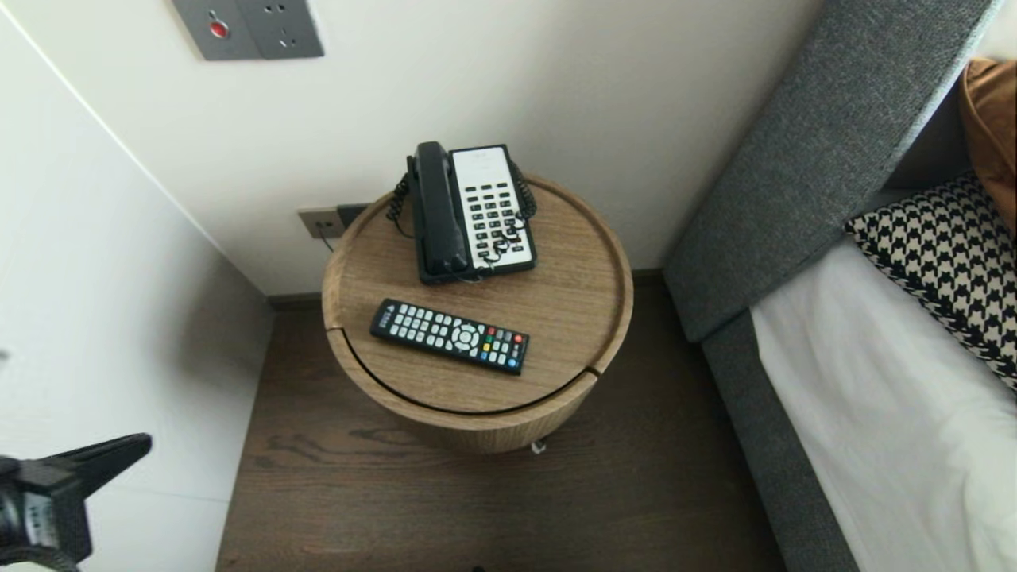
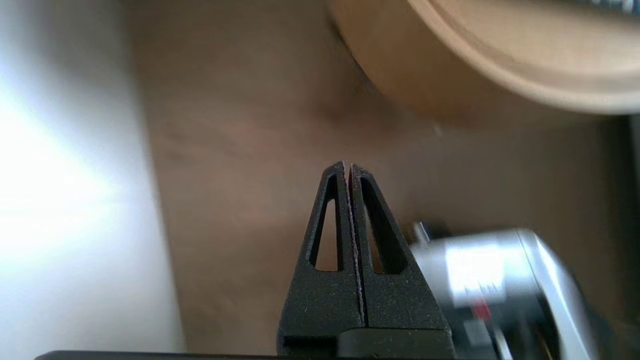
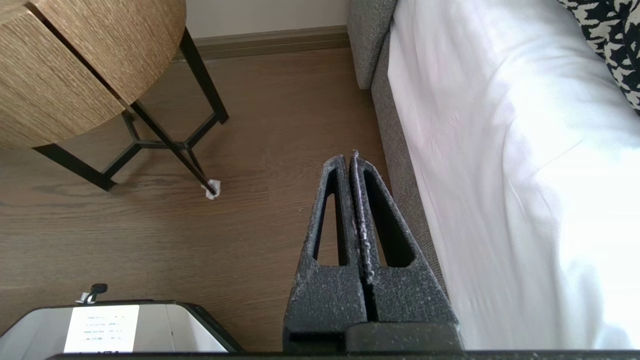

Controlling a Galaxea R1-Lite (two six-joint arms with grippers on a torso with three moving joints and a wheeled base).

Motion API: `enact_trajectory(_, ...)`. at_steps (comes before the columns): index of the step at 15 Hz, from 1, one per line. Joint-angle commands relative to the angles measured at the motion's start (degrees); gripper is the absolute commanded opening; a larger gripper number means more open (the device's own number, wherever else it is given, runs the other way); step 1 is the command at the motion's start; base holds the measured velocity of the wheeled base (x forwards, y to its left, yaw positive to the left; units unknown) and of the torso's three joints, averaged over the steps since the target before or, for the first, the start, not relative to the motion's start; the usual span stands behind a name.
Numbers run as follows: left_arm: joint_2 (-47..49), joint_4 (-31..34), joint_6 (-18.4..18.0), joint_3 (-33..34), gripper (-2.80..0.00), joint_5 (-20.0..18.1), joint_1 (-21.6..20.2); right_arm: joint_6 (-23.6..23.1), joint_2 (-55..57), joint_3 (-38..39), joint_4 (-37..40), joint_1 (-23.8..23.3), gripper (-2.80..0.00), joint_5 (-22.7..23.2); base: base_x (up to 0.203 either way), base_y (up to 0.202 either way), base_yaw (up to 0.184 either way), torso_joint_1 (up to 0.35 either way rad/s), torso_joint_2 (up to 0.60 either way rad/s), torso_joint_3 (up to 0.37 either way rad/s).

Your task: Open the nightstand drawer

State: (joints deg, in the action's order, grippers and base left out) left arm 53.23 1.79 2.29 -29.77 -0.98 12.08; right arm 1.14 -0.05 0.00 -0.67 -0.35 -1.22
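Wood-floored bedside corner: a black remote control lies lengthwise left-right on the round wooden table, far and right of the left gripper. Left wrist: fingers pinched together, empty. Right wrist: right gripper closed, empty, beside the white bed.

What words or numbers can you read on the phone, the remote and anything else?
Nothing reads clearly enough to quote.
Telephone: print above and on its keys, too small.
Remote control: button marks, too small.
White label on the robot's base: lines of print, blurred.
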Motion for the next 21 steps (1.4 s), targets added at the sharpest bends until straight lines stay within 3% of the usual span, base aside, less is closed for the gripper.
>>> enact_trajectory(1,14.49,0.9,2.2,-2.78,-2.8,0.63,9.19,0.01,-0.57,0.26,-0.04,0.0,-2.8,-0.01,0.0,0.0,0.0,0.0,0.0,0.0)
enact_trajectory(3,22.89,0.24,8.86,-6.71,-2.8,1.27,16.05,0.01,-0.57,0.26,-0.04,0.0,-2.8,-0.01,0.0,0.0,0.0,0.0,0.0,0.0)
enact_trajectory(6,31.98,-5.06,13.35,-13.93,-2.8,1.9,20.84,0.01,-0.57,0.26,-0.04,0.0,-2.8,-0.01,0.0,0.0,0.0,0.0,0.0,0.0)
enact_trajectory(14,43.02,-11.29,13.28,-22.89,-2.8,5.55,25.19,0.01,-0.57,0.26,-0.04,0.0,-2.8,-0.01,0.0,0.0,0.0,0.0,0.0,0.0)
enact_trajectory(21,45.29,-12.23,12.04,-22.88,-2.8,5.29,25.9,0.01,-0.57,0.26,0.0,0.0,-2.8,-0.01,0.0,0.0,0.0,0.0,0.0,0.0)
